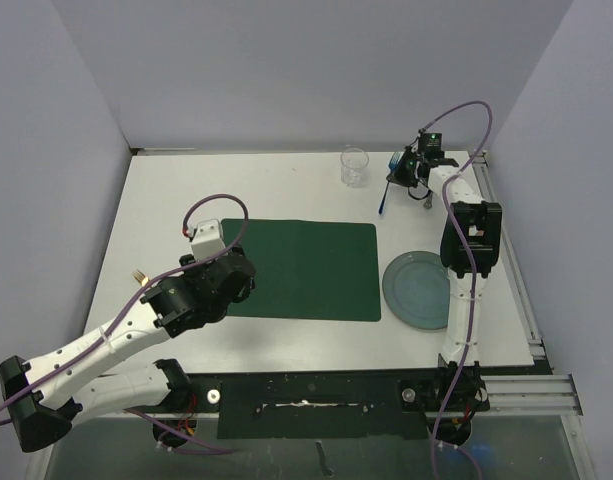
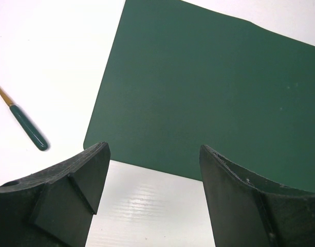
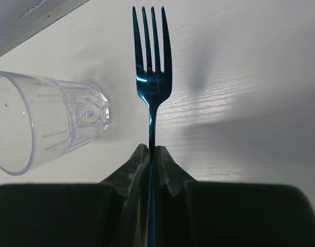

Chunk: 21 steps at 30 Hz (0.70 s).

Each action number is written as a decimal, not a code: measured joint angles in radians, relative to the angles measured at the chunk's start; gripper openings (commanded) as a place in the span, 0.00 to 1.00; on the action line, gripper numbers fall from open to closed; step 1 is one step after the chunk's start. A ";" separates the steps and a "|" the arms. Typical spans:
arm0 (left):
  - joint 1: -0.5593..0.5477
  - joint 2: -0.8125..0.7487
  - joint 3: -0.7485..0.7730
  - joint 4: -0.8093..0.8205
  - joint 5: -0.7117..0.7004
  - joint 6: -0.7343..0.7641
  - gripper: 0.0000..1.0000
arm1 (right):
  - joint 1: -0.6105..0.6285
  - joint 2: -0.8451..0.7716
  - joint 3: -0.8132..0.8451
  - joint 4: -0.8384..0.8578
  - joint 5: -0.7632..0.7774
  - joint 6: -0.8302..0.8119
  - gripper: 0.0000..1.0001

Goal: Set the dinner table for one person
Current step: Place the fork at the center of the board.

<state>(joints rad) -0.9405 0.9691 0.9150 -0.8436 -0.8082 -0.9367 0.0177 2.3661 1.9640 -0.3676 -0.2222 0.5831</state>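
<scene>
- Top external view: one dinner table (image 1: 186, 190), a large flat white matte top, fills the middle of the frame, with its metal rail along the right and lower edges.
- On it lie one dark green rectangular placemat (image 1: 311, 270) at centre, one grey-green round plate (image 1: 416, 290) just right of the mat, and one clear ribbed glass tumbler (image 1: 354, 167) at upper centre.
- There are two arms. The left gripper (image 1: 246, 272) is over the mat's left edge, and its jaws cannot be judged from here.
- The right gripper (image 1: 401, 178), at upper right, holds one blue metallic fork (image 1: 384, 200), seen only as a thin dark line.
- One slim utensil (image 1: 138, 272) shows only its gold tip at left; the arm hides the rest.
- Left wrist view: both black fingers (image 2: 70, 190) stand wide apart with nothing between them, above the mat's lower left corner.
- The slim utensil, with its gold shaft and dark green handle, lies on the white top at left, its head cut off by the frame edge.
- Right wrist view: the jaws are pressed together on the fork's handle. Its four tines point to the top of the frame, over the white top.
- The tumbler is cut off at the left edge.
</scene>
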 measured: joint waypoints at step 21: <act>0.002 -0.051 0.000 -0.076 -0.002 -0.029 0.70 | -0.019 0.146 0.125 -0.008 -0.019 0.027 0.00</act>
<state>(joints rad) -0.9386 0.9176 0.9150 -0.9192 -0.8101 -0.9657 -0.0017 2.5118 2.0888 -0.3759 -0.2413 0.6098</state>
